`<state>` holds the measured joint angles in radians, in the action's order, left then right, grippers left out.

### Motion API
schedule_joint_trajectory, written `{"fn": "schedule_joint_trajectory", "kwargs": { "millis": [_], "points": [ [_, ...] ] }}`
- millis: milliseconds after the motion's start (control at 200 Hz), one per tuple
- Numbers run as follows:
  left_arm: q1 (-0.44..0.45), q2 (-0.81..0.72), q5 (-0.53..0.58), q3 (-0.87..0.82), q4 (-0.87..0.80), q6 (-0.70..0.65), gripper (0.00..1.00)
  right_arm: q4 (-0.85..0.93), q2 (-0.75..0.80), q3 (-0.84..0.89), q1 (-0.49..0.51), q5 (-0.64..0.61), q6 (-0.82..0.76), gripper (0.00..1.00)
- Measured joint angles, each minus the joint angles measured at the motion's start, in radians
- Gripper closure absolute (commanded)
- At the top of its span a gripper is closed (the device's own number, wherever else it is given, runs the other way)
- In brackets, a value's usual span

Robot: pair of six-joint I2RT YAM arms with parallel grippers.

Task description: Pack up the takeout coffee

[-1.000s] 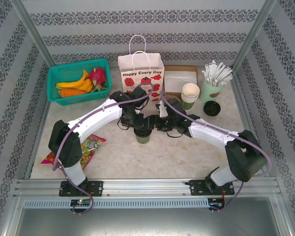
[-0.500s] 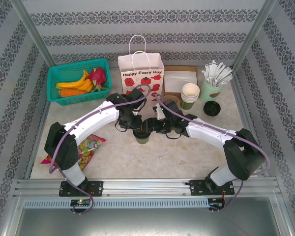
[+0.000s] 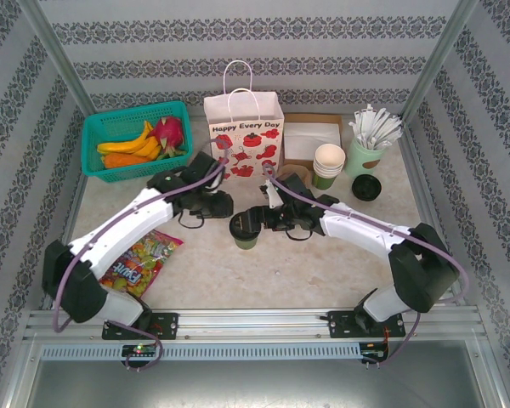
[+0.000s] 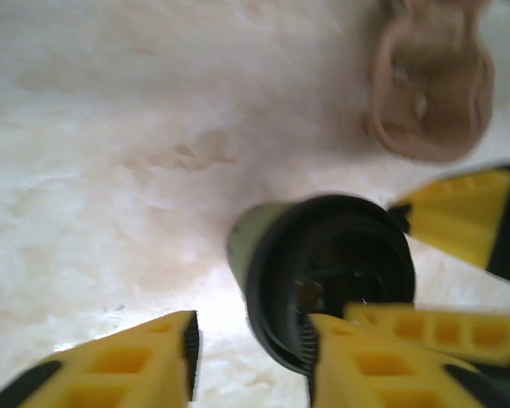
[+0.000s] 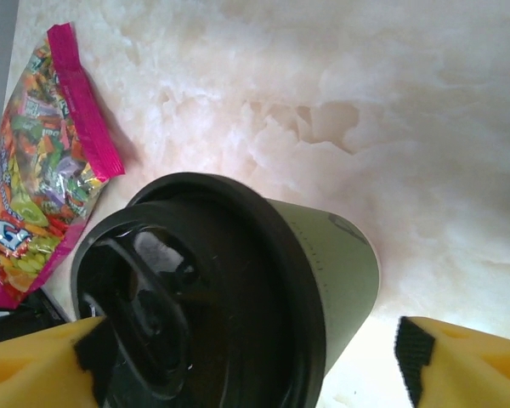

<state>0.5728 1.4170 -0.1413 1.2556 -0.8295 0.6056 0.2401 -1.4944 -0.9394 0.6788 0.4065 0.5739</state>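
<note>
The takeout coffee [image 3: 245, 232] is a dark-green cup with a black lid, standing upright mid-table. My right gripper [image 3: 250, 221] is open around it. In the right wrist view the cup [image 5: 340, 263] stands between the yellow fingers [image 5: 467, 361], and the right finger is clear of its wall. My left gripper [image 3: 218, 204] hangs just left of the cup and is open. In the left wrist view the lid [image 4: 331, 263] lies mostly to the right of the left gripper's [image 4: 251, 357] gap, with the lid's edge and bare table showing between its fingers. The white paper bag [image 3: 244, 127] stands open behind the arms.
A teal basket [image 3: 89, 153] of fruit sits at the back left, a candy bag [image 3: 140, 259] at the front left. At the right are a napkin box [image 3: 312, 136], stacked cups [image 3: 329, 160], a pale green cup of white sticks [image 3: 365, 155] and a spare lid [image 3: 366, 187].
The left gripper has opened and drawn back to the left, off the cup. The right gripper has opened wider around the cup, which has stayed on the table.
</note>
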Motion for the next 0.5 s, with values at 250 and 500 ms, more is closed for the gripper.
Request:
{"fn": "schedule_joint_trajectory", "kwargs": {
  "millis": [250, 500],
  "points": [
    [-0.091, -0.038, 0.108, -0.129, 0.016, 0.138, 0.00, 0.050, 0.016, -0.059, 0.058, -0.078, -0.036, 0.02],
    [-0.090, 0.100, 0.109, -0.166, 0.040, 0.187, 0.00, 0.090, -0.032, -0.108, 0.122, -0.199, -0.064, 0.02]
  ]
}}
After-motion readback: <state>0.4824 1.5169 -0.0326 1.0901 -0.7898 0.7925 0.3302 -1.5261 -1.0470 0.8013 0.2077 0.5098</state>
